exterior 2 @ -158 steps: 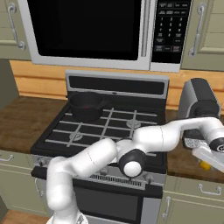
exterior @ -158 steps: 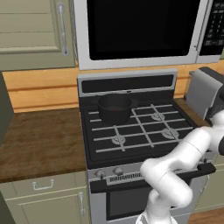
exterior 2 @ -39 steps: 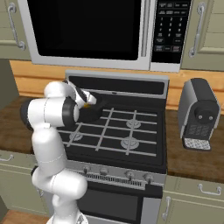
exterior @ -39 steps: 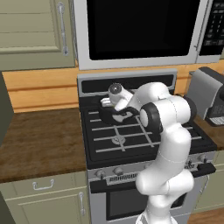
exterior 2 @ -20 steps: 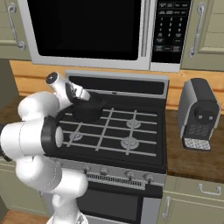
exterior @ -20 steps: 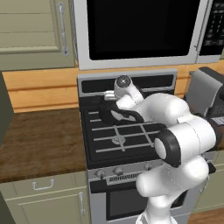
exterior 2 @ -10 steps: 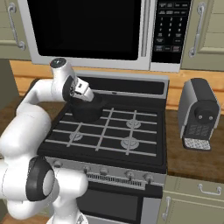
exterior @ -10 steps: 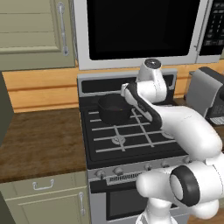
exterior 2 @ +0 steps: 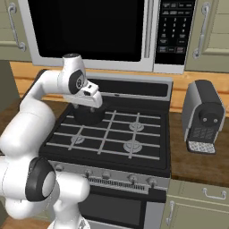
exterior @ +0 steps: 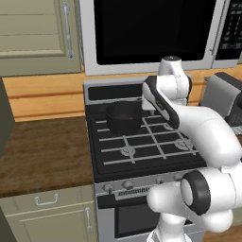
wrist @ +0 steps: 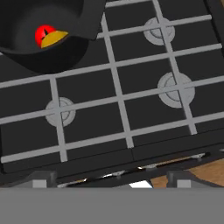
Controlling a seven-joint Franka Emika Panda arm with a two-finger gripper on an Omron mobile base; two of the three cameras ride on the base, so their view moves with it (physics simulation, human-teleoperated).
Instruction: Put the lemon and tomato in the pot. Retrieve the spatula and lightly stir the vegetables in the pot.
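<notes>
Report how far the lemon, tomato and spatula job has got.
Done: the tomato and the lemon lie together inside the pot on the stove. In hand: nothing, the gripper hangs open beside the pot. Left: fetching the spatula, which I cannot see here, and stirring.

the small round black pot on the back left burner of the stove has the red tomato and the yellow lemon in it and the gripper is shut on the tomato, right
Not quite. The small round black pot does sit on the back left burner of the stove, and the hand view shows the small red tomato and the yellow lemon inside it. But the gripper holds nothing; its jaws are open and away from the tomato.
</notes>
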